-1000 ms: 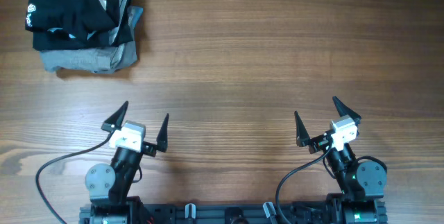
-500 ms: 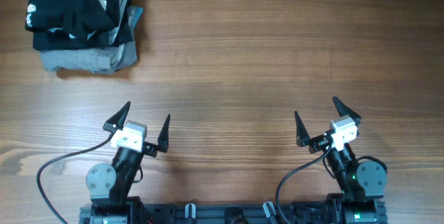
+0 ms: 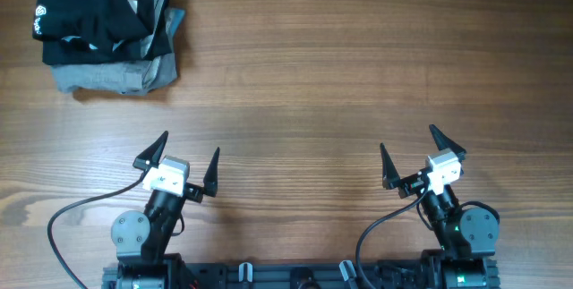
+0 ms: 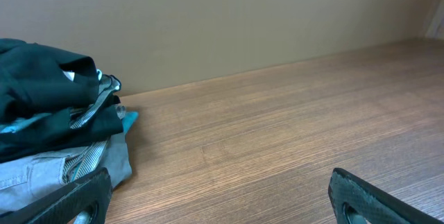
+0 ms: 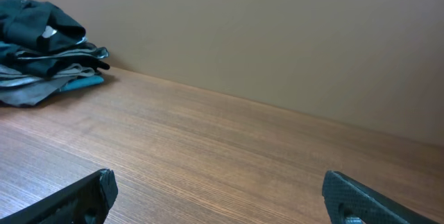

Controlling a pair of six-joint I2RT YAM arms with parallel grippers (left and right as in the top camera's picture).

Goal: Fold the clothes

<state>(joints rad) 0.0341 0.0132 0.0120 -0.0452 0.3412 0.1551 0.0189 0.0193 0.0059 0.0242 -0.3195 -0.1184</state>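
Note:
A stack of folded clothes (image 3: 107, 29), black garments on top of grey ones, sits at the far left corner of the wooden table. It also shows in the left wrist view (image 4: 55, 134) and far off in the right wrist view (image 5: 45, 44). My left gripper (image 3: 183, 159) is open and empty near the front edge, well short of the stack. My right gripper (image 3: 416, 155) is open and empty at the front right. Both sets of fingers show spread wide in their wrist views, the left (image 4: 222, 196) and the right (image 5: 222, 196).
The wooden table (image 3: 340, 83) runs to a plain beige wall (image 5: 277, 37) at the back. Arm bases and cables (image 3: 295, 271) sit along the front edge.

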